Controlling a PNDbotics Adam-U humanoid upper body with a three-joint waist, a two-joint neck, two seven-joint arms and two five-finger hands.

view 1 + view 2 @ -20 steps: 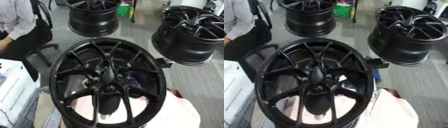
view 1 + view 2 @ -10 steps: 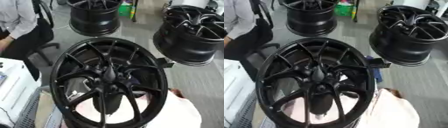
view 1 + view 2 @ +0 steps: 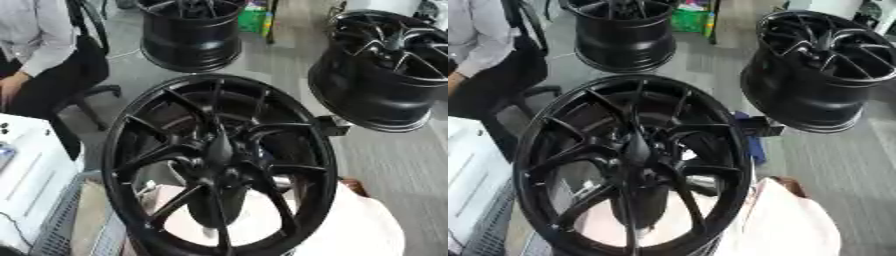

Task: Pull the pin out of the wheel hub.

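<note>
We see a grey floor [image 3: 385, 165] below two black wheels, one far left [image 3: 188, 32], one far right [image 3: 385, 70] (both lying face up, tilted). Nearer, the big black wheel hub [image 3: 219, 165] sits on a pale pinkish cloth-covered surface [image 3: 359, 225].

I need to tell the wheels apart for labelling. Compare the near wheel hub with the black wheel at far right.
The near wheel hub fills the foreground and stands tilted toward the camera over a pale cloth; the far right wheel shows smaller and sits above the grey floor. The near wheel hub's spokes look uniformly dark, while the far right wheel's spokes catch bright highlights. Both are black multi-spoke rims. No robot hand shows.
</note>
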